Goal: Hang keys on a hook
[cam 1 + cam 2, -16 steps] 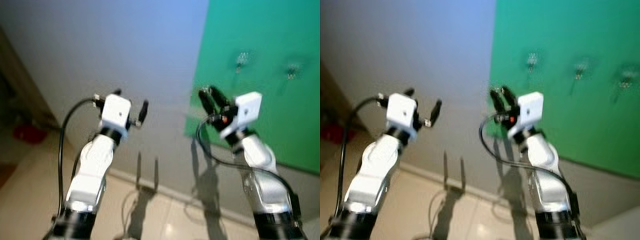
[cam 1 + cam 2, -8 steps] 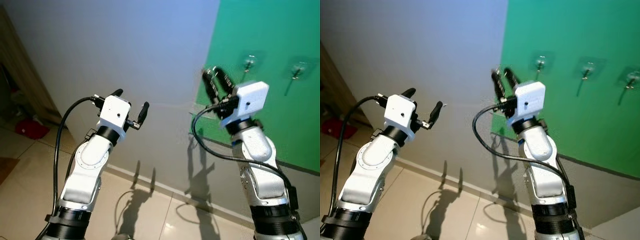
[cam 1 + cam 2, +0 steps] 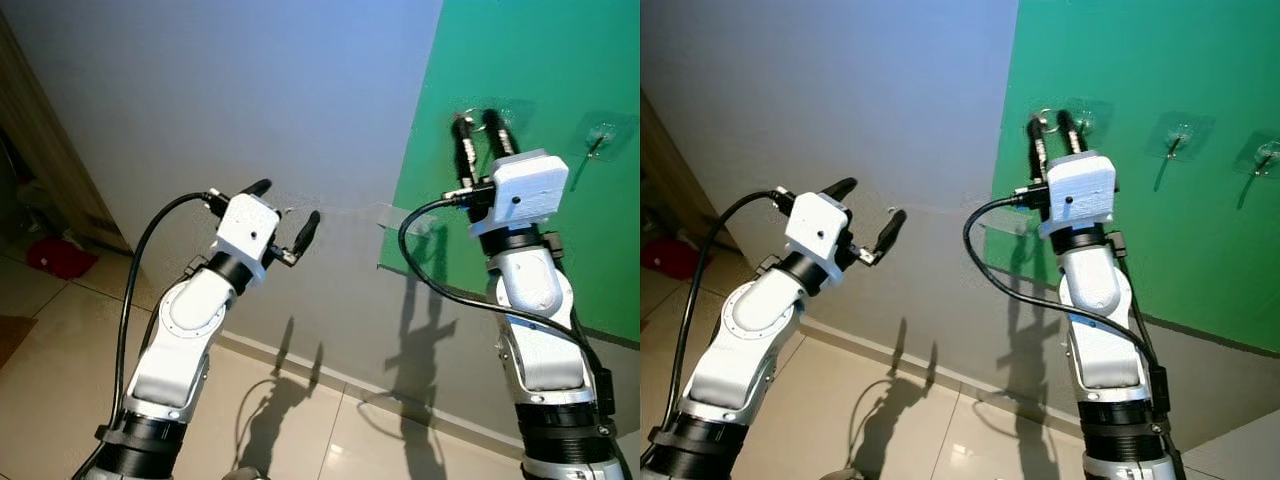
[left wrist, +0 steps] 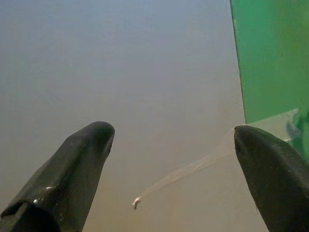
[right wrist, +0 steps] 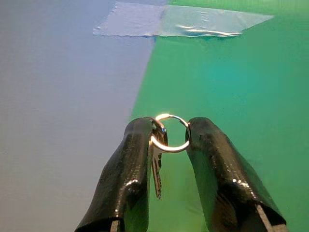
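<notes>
Green board ahead: with my right gripper (image 5: 170, 137) pinching the key ring (image 5: 169, 133) just left of the nearest hook (image 3: 1081, 122), I'd lift gently, left gripper (image 3: 284, 207) spread idle.

Our right gripper (image 5: 169, 137) — arm raised high, wrist upright, fingers closed on a key ring (image 5: 170, 133). Our left gripper (image 3: 285, 207) — arm lifted forward, fingers spread wide, holding nothing.
</notes>
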Robot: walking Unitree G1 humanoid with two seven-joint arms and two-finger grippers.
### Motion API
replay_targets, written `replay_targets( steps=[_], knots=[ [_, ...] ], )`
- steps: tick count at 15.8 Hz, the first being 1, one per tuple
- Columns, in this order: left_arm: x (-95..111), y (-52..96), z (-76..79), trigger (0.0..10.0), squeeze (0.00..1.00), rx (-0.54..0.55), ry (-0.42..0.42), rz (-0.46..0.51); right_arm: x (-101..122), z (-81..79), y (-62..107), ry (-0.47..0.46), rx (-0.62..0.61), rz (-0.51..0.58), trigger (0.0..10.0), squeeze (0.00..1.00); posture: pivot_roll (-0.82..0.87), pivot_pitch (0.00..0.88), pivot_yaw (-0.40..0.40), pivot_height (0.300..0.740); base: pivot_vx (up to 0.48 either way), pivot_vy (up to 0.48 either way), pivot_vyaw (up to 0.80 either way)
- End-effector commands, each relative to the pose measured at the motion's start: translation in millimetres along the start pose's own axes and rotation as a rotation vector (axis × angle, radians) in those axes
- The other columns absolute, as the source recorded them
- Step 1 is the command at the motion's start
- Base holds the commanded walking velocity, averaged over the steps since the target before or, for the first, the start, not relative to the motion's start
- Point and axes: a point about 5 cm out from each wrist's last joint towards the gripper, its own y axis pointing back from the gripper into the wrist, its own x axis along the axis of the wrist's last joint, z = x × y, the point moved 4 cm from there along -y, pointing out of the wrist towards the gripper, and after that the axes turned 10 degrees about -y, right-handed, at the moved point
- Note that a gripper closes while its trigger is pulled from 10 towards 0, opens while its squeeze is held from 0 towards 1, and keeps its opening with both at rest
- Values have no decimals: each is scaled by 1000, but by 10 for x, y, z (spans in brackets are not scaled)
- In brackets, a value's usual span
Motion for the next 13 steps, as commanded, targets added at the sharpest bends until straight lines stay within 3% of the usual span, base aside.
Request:
replay_targets(
  steps=[1,10,13],
  knots=[
    [90,-38,6,10000,0,-11,-2,34,19,86,-34,46,-38,6,10000,0,-26,0,-4,740,0,0,0],
    [87,-37,19,10000,0,-31,-8,35,-306,126,-17,131,-110,-146,10000,0,-22,0,2,740,0,0,0],
    [95,-37,44,10000,0,-44,-10,37,-319,174,-20,154,-152,-141,10000,0,-19,0,2,740,0,0,0]
  ],
)
